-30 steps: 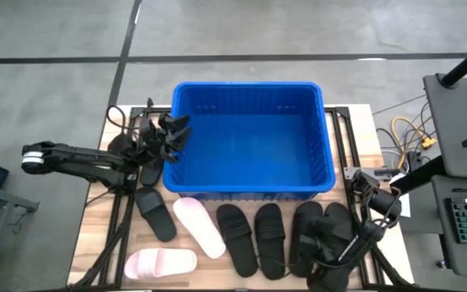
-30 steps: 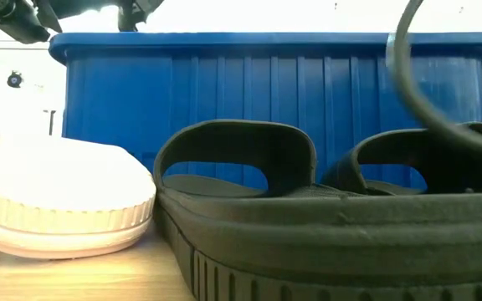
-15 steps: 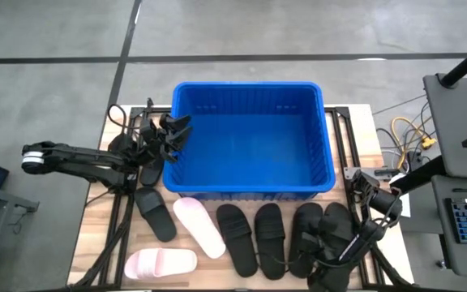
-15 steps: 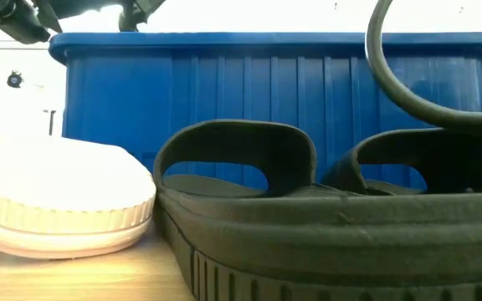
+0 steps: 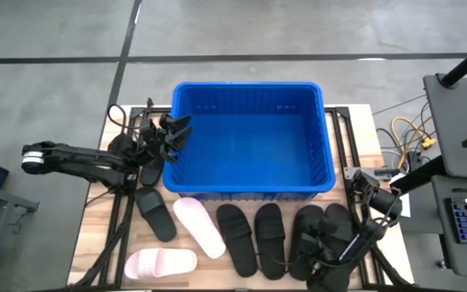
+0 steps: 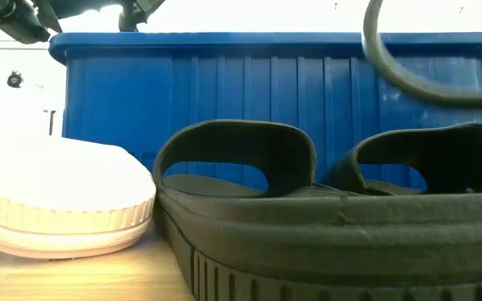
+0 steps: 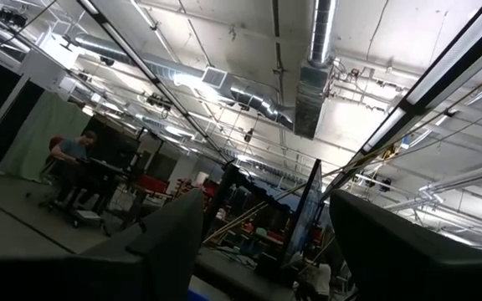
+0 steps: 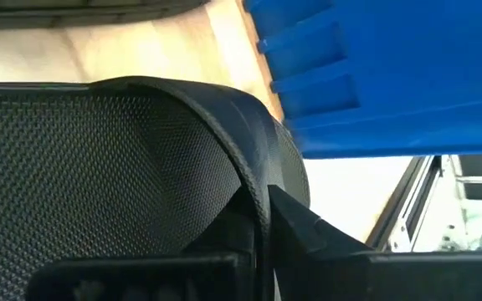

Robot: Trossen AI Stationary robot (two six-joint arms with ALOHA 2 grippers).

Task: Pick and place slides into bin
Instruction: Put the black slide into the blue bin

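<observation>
The blue bin [image 5: 250,138] stands at the table's far middle. In front of it, several black slides [image 5: 254,235] and two pink slides [image 5: 199,227] lie on their soles in a row on the wooden table. My right gripper [image 5: 321,245] is low over the right end of the row, shut on a black slide [image 5: 308,234]. My left gripper [image 5: 173,130] hovers open beside the bin's left rim and points up; between its fingers the left wrist view shows the ceiling and the room behind. My right gripper pinches the rim of the black slide's wide strap [image 8: 256,196] between its two fingers [image 8: 308,230]. The fingers slant downward from the table's near right. The slide still lies in the row on the table.
Another black slide [image 5: 340,231] lies close beside the held one. A further black slide [image 5: 154,212] and a pink one [image 5: 160,262] lie at the near left. Cables [image 5: 124,122] lie at the bin's left. A seated person [image 7: 74,155] is in the room behind.
In the low view the right arm's dark cable has swung up and to the left. The slides and the bin lie where they were.
</observation>
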